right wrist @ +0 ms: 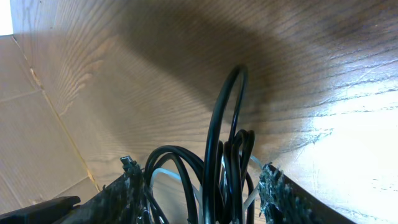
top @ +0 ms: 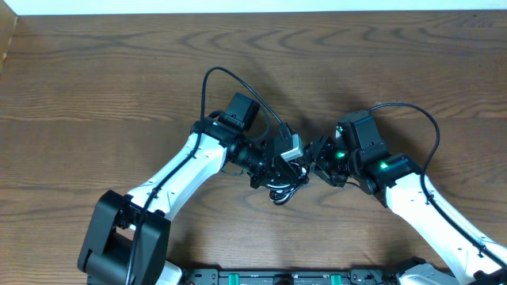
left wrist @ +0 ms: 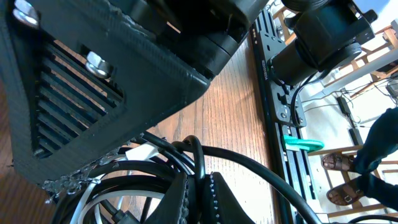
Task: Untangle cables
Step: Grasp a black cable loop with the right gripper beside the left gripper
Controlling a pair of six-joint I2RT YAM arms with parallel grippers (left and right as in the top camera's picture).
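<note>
Looking from overhead, where's the tangle?
Mid-frame: the cables (top: 285, 188) hang bunched above the bench (top: 119, 79) between the left gripper (top: 277, 164) and the right gripper (top: 318, 162), so each can work one side.
And the left wrist view?
Its jaws are pinched on a black cable (left wrist: 249, 158), probably to anchor the bundle. A white cable (left wrist: 124, 193) curls at lower left.
Right wrist?
Jaws wide, straddling the upright loops at bottom centre and gripping nothing, likely choosing a strand.
</note>
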